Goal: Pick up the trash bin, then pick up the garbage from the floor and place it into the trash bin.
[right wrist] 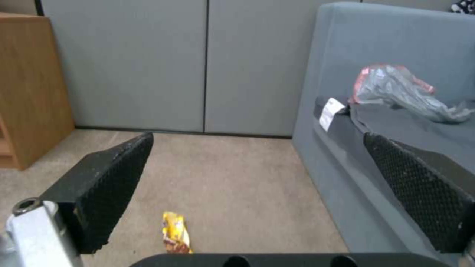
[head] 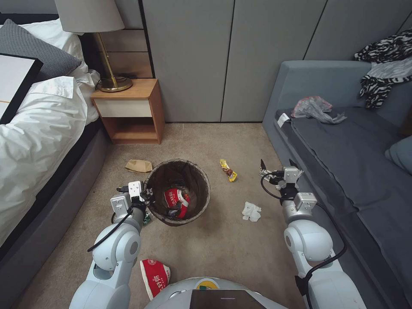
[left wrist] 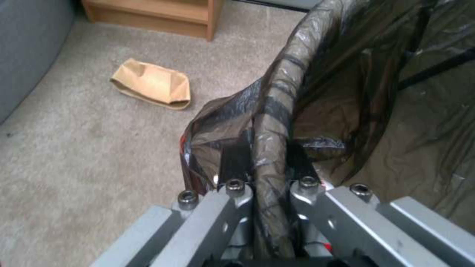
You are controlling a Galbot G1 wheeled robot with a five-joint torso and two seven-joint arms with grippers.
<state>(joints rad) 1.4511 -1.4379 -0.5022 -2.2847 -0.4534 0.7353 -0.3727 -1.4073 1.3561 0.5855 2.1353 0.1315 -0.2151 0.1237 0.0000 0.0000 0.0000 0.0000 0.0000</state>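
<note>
Bed: seen at the far left, covered in white bedding, with a grey base along the carpet.
Nightstand: a wooden unit stood against the wall, with a brass lamp carried on its top.
Brown paper: found lying on the carpet just beside the trash bin, on the nightstand side; it is also seen in the left wrist view.
Left tool: pressed together on the bag-covered rim of the trash bin at its left side; in the left wrist view the folded dark bag is seen pinched between the two fingers.
Trash bin: lined with a dark brown bag and located on the middle of the carpet, with a red-and-white crushed cup seen inside it.
Second cup: red and white, lying on the floor near the robot's base.
Tissue: white and crumpled, on the carpet between the trash bin and the right arm.
Yellow wrapper: on the carpet beyond the tissue, apart from the trash bin; it is seen in the right wrist view.
Right tool: held above the floor beside the sofa, spread wide with nothing between its fingers.
Sofa: grey, at the right, with a crumpled plastic bag and striped clothing lying on it.
</note>
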